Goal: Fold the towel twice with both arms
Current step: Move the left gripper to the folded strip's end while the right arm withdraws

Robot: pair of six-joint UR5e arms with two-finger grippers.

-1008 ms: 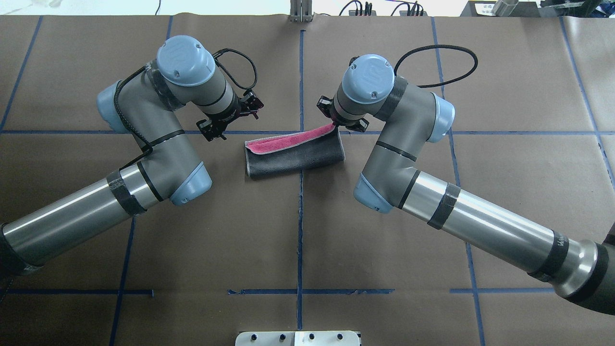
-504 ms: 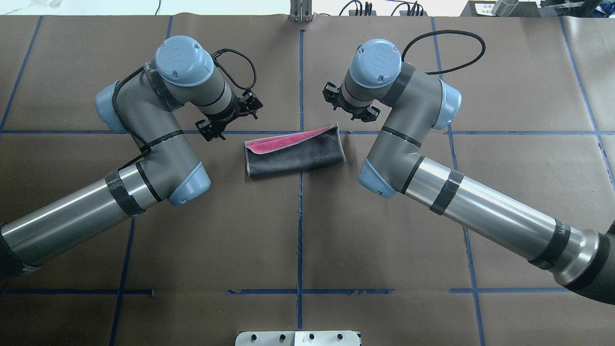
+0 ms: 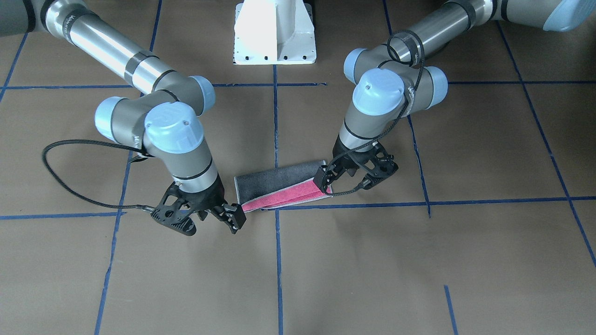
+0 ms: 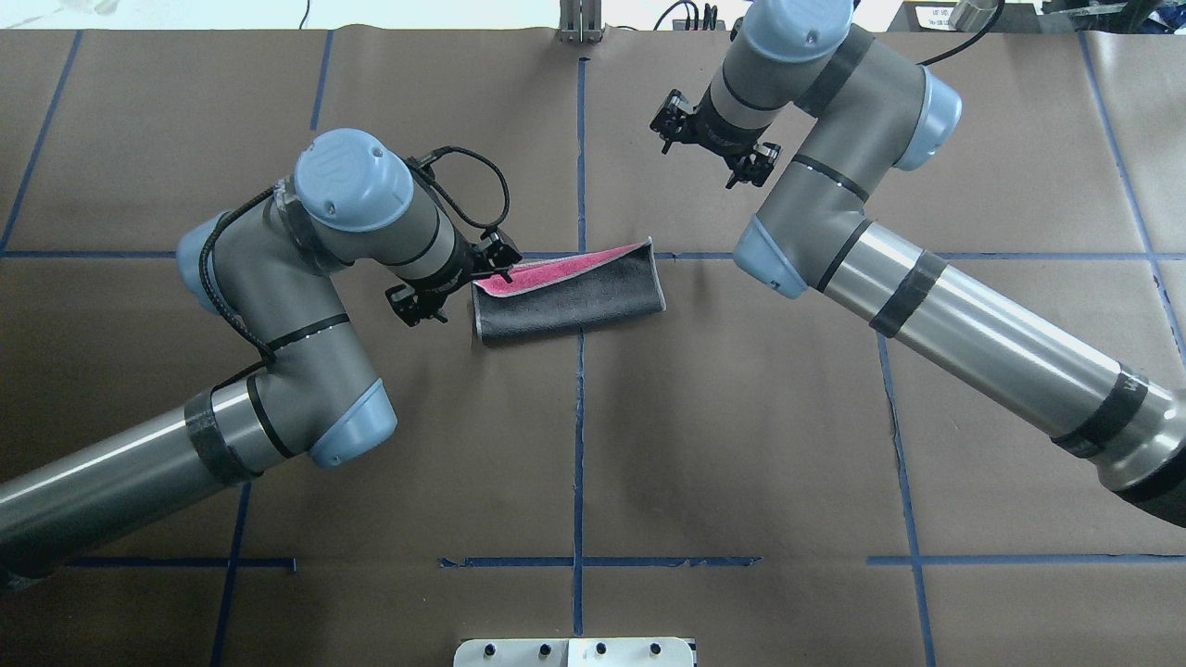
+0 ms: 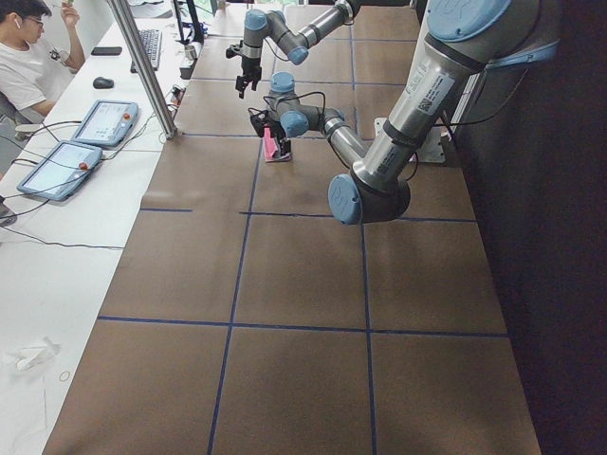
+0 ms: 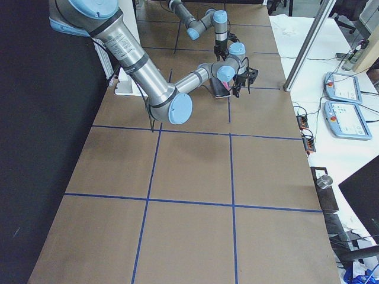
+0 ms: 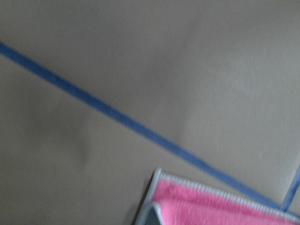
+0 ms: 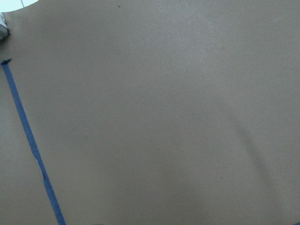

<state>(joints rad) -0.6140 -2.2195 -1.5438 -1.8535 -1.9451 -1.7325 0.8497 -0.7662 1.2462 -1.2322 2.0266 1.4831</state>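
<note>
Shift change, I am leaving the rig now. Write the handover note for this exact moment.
Left gripper: jaws open, nothing held, at the end of the towel on the robot's left.
Right gripper: jaws open, empty, clear of the towel on its far side.
Towel: mid-table, folded once, grey outside, pink strip showing along the far edge.
Done: first fold.
Left: second fold.

In the overhead view we find the folded grey-and-pink terry towel (image 4: 574,301) at frame centre on the brown paper-covered table (image 4: 574,463). The left black two-finger gripper (image 4: 457,281) sits at its left end, and the right black two-finger gripper (image 4: 712,148) lies upper right, apart.
</note>
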